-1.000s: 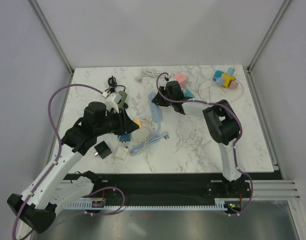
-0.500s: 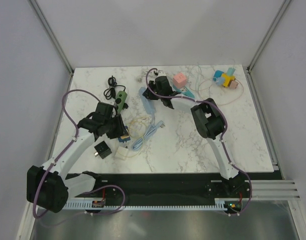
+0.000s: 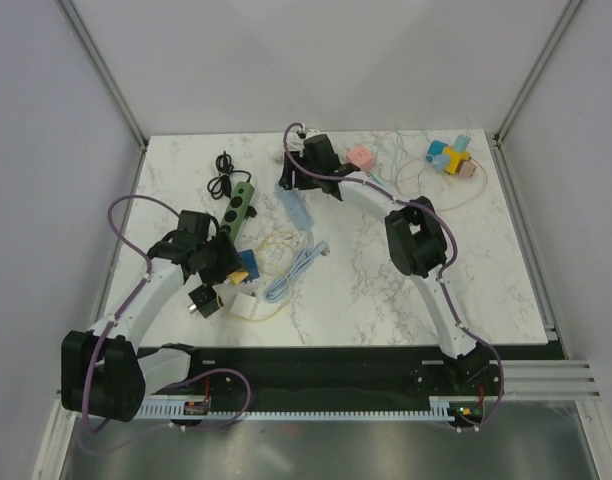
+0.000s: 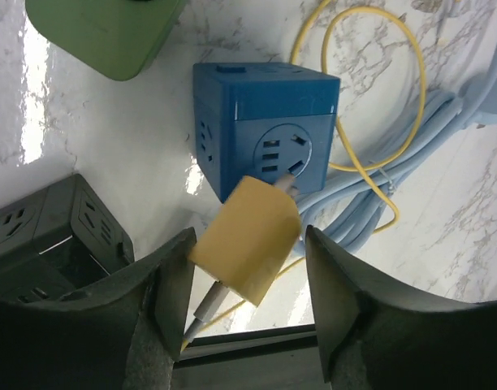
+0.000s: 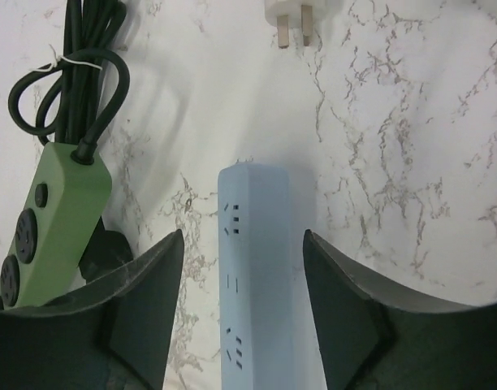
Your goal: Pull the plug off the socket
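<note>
Left jaws flank one plug [image 4: 244, 236] at one socket [image 4: 265, 134].

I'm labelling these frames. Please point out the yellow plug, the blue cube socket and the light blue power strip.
yellow plug [image 4: 247, 240]: left wrist view, middle of its body.
blue cube socket [image 4: 265, 89]: left wrist view, its plain side face.
light blue power strip [image 5: 252, 268]: right wrist view, its socket face.
</note>
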Robot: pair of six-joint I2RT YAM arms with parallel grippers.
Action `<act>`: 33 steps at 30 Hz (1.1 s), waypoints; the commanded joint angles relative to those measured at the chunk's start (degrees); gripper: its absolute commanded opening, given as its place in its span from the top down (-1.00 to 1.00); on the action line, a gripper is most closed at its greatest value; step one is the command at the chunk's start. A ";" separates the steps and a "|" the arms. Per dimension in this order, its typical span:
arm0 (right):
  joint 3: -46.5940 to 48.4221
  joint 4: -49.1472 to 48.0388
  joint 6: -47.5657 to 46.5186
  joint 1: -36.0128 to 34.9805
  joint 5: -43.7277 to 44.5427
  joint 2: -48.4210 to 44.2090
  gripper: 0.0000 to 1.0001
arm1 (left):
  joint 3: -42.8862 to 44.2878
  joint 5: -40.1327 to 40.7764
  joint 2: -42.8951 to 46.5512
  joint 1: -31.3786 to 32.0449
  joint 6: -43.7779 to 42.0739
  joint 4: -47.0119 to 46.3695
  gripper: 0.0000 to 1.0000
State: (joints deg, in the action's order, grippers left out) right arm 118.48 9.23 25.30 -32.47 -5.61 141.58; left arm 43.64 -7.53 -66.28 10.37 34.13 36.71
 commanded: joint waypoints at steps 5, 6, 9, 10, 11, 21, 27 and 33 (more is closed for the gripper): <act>-6.40 9.22 -10.35 4.16 2.87 -13.15 -0.71 | -1.98 -0.38 3.35 -0.44 5.33 -0.41 -0.59; -9.72 9.22 -11.75 4.69 3.75 -16.22 -0.75 | -1.63 -0.47 3.61 -0.44 5.25 0.11 -0.60; -16.14 9.31 -14.47 8.81 7.79 -21.06 -0.91 | 0.30 -0.82 5.02 -0.44 4.02 1.69 -0.58; -17.56 9.40 -15.18 9.70 8.76 -21.69 -0.94 | 0.92 -1.25 5.46 -0.44 3.49 2.05 -0.57; -18.80 9.40 -15.98 10.57 9.73 -22.30 -0.96 | 1.53 -2.04 6.59 -0.44 2.88 2.14 -0.56; -20.23 10.19 -21.96 18.40 5.78 -18.37 -0.89 | 6.02 -12.33 14.33 -0.35 -3.80 0.47 -0.46; -17.05 10.89 -23.63 18.58 2.45 -14.49 -0.68 | 5.23 -16.63 14.52 -0.35 -3.98 -0.23 -0.41; -17.66 10.89 -23.89 18.67 3.41 -12.91 -0.61 | 4.35 -17.95 14.07 -0.35 -4.16 -0.76 -0.38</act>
State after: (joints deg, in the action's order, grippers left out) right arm 98.74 20.47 2.81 -13.89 -1.69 127.94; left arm 47.99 -22.55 -52.10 10.20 32.23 37.78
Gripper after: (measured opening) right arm 0.807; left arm 0.697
